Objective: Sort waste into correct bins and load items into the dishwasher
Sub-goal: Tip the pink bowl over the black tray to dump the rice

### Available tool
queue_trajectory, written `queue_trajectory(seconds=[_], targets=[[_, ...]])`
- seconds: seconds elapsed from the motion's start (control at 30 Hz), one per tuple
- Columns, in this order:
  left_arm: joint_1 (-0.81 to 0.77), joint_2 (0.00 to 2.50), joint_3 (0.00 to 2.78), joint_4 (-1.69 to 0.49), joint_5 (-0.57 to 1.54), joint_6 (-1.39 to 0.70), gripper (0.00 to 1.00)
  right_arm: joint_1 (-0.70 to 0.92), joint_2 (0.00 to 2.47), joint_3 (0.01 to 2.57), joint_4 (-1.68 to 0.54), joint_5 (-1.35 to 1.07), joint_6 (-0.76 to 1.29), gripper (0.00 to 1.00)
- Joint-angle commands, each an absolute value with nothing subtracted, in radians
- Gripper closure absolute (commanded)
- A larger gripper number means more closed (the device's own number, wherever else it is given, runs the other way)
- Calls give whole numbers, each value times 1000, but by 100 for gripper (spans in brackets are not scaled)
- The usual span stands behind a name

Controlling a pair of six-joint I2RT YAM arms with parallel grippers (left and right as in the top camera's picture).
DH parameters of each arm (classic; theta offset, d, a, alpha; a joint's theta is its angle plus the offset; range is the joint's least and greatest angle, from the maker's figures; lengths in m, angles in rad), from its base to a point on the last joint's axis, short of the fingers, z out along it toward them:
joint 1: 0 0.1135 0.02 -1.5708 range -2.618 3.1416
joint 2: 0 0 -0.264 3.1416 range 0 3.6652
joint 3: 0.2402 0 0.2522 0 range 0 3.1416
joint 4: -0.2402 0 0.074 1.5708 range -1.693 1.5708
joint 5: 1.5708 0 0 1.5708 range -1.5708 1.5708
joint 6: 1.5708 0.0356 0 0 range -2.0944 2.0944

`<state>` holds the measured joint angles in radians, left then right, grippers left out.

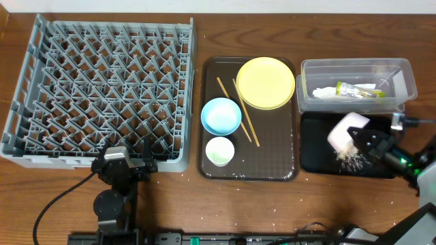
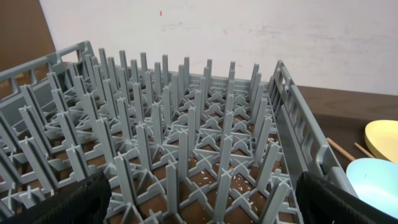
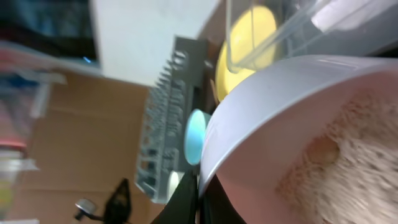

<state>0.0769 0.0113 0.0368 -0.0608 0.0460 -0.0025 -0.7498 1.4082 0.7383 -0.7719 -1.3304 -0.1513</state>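
Observation:
My right gripper (image 1: 359, 139) is shut on the rim of the white bowl (image 1: 347, 129) and holds it tipped over the black tray (image 1: 313, 160). Rice scraps (image 1: 351, 160) lie in that tray, and more cling inside the bowl (image 3: 329, 162). The clear tub (image 1: 357, 83) holds the white napkin and the green-and-yellow wrapper (image 1: 355, 89). The yellow plate (image 1: 266, 82), blue bowl (image 1: 221, 116), small cup (image 1: 219, 150) and chopsticks (image 1: 244, 117) lie on the brown tray (image 1: 272, 160). My left gripper (image 1: 136, 162) is open at the front edge of the grey rack (image 1: 102, 88).
Loose rice grains lie on the rack floor (image 2: 239, 180) and scattered on the table in front of the brown tray (image 1: 272, 204). The left arm's cable (image 1: 54, 201) runs across the front left of the table.

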Motion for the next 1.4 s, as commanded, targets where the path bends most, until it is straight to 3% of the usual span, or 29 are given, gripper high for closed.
queue_trajectory(seconds=[0.0, 0.27, 0.63, 1.37], targets=[[80, 6, 8, -73, 40, 4, 5, -805, 1394, 731, -762, -1510, -181, 98], [80, 6, 8, -73, 40, 4, 5, -855, 1394, 731, -714, -1560, -100, 99], [80, 6, 8, -73, 40, 4, 5, -945, 1394, 731, -672, -1559, 186, 99], [80, 6, 8, -73, 40, 4, 5, -967, 1393, 731, -684, -1505, 107, 99]])
